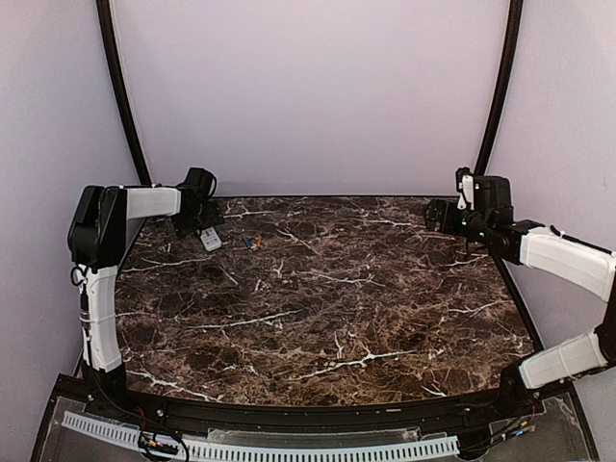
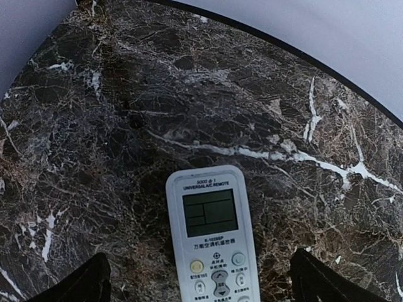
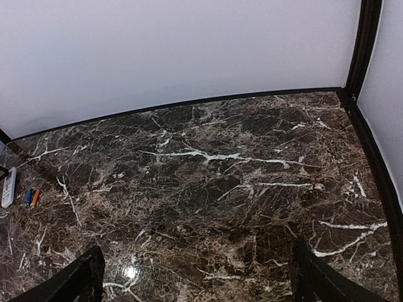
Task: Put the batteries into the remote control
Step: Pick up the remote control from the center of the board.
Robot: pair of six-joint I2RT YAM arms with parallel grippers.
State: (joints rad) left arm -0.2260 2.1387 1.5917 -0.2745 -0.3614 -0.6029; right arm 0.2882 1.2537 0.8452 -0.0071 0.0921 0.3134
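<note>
The white remote control (image 1: 210, 239) lies face up at the table's far left, screen and buttons showing in the left wrist view (image 2: 212, 233). My left gripper (image 1: 195, 219) hovers over it, open, its fingertips (image 2: 82, 286) wide on either side, not touching. The two batteries, one bluish (image 1: 248, 242) and one orange-red (image 1: 259, 239), lie side by side just right of the remote. They also show far left in the right wrist view, bluish (image 3: 28, 196) and orange-red (image 3: 36, 198), next to the remote (image 3: 9, 187). My right gripper (image 1: 438, 215) is open and empty at the far right.
The dark marble tabletop (image 1: 327, 298) has a raised black rim (image 1: 318, 196) at the back. Two black curved posts (image 1: 120, 87) rise at the back corners against the pale wall.
</note>
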